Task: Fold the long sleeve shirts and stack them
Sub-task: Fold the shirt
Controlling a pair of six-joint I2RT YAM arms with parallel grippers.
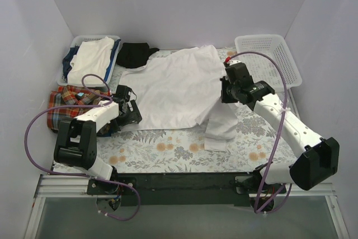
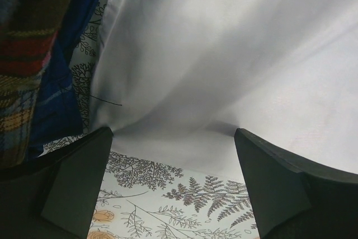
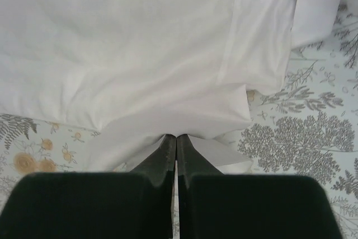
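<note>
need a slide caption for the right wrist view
Shut right tool pinching the white shirt at its edge, over the floral tablecloth.

Black garment (image 1: 136,53) beside left basket (image 1: 115,39); right basket (image 1: 268,54).

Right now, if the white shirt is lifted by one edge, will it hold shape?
Probably floppy: the white shirt lies in soft wrinkles. Likely light; the fabric looks thin. Pushed, it would probably bunch, not slide.
</note>
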